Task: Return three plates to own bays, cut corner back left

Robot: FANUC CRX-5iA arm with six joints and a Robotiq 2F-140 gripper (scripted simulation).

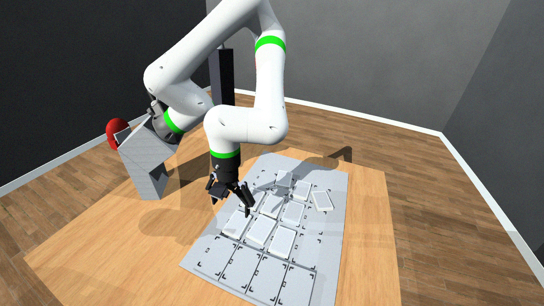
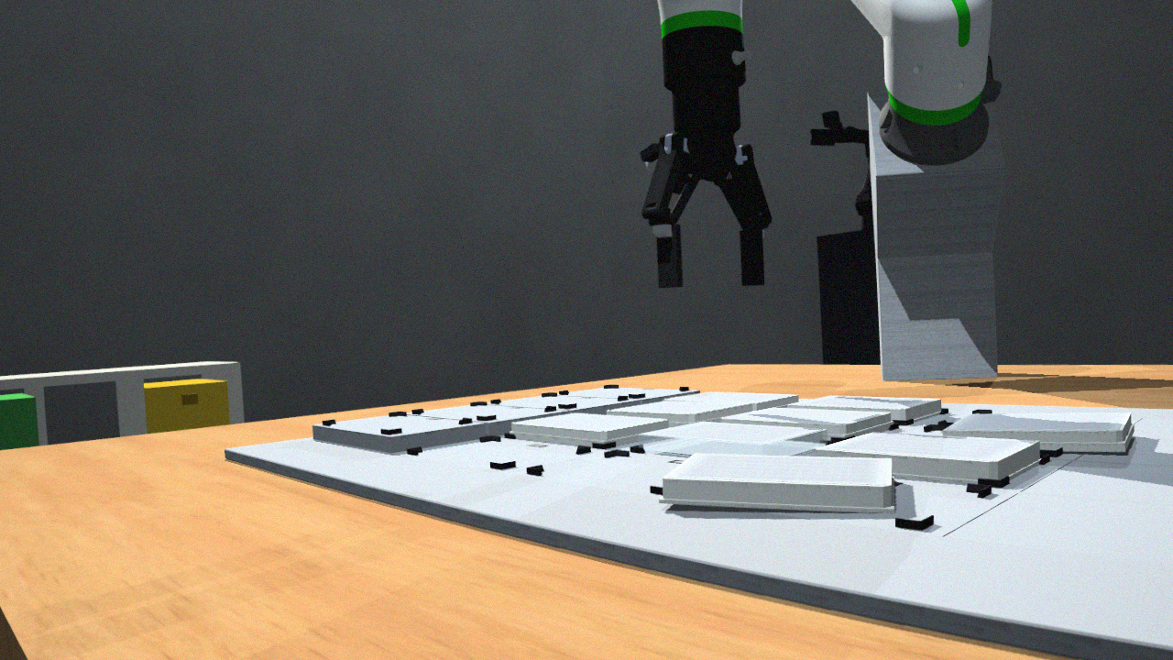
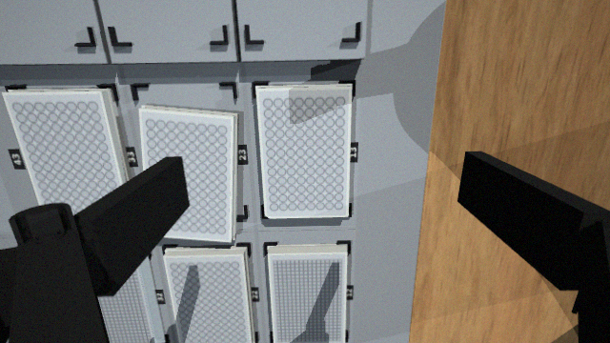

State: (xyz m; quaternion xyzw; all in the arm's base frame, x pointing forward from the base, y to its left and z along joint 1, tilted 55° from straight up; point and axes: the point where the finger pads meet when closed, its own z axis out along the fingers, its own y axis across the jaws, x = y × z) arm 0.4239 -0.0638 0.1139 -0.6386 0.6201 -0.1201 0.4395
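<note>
Wrist view, open fingers (image 1: pixel 230 207) (image 2: pixel 711 285), skewed plate (image 3: pixel 195 138) at bay 23

Arm bent, elbow out of frame at top; gripper (image 1: pixel 231 208) (image 2: pixel 711 285) (image 3: pixel 322 179) pointing down, fingers wide apart.

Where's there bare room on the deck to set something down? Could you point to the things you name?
The raised grey strip (image 1: pixel 266 276) (image 2: pixel 360 432) (image 3: pixel 172 24) carries no plates. Another bare patch lies between it and the skewed white plate (image 1: pixel 322 200) (image 2: pixel 776 479) on the far-row edge, bordered by the eight other white plates (image 1: pixel 271 205) (image 2: pixel 774 420) (image 3: pixel 307 152). Those eight are crowded, with only narrow gaps.
</note>
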